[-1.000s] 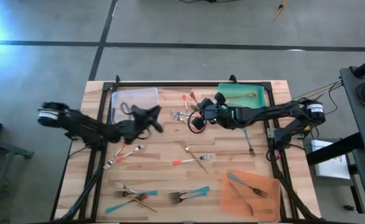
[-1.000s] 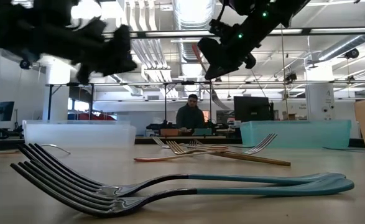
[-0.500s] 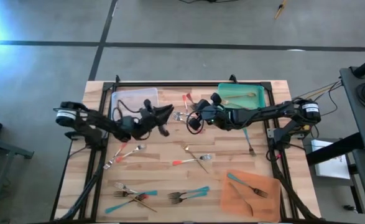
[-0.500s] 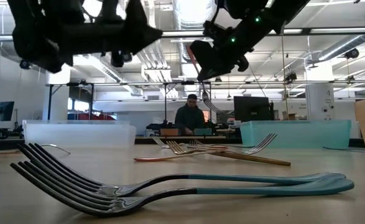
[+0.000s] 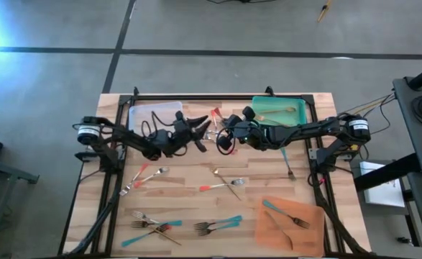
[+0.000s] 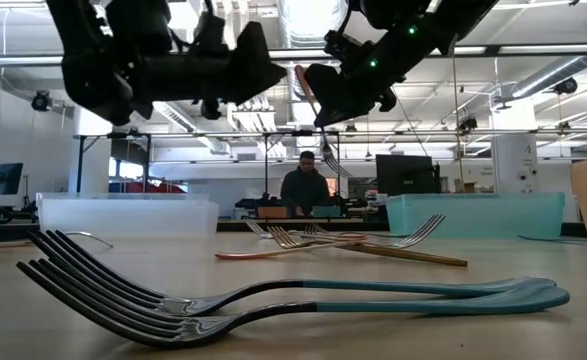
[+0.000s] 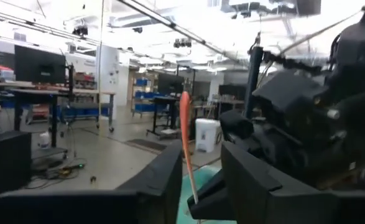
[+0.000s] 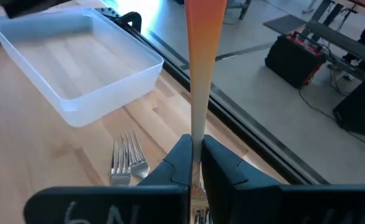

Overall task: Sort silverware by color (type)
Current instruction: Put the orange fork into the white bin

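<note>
Your right gripper (image 8: pixel 196 163) pinches the red-handled utensil (image 8: pixel 199 74) upright near the clear tray (image 8: pixel 76 59); its handle rises just ahead of your left gripper (image 7: pixel 201 171)'s spread jaws.

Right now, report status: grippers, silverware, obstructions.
Right gripper shut on red-handled utensil, held above table. Left gripper open, facing its handle, not gripping. Clear tray empty. Nothing else between the arms.

Both arms (image 5: pixel 124 140) are matte black, built of slim tubes joined by bulkier housings. A silver-white ring (image 5: pixel 88 132) marks each base joint. Thin black cables (image 5: pixel 147 126) loop beside the wrists. The fingers (image 8: pixel 216 160) are dark, blocky wedges.
</note>
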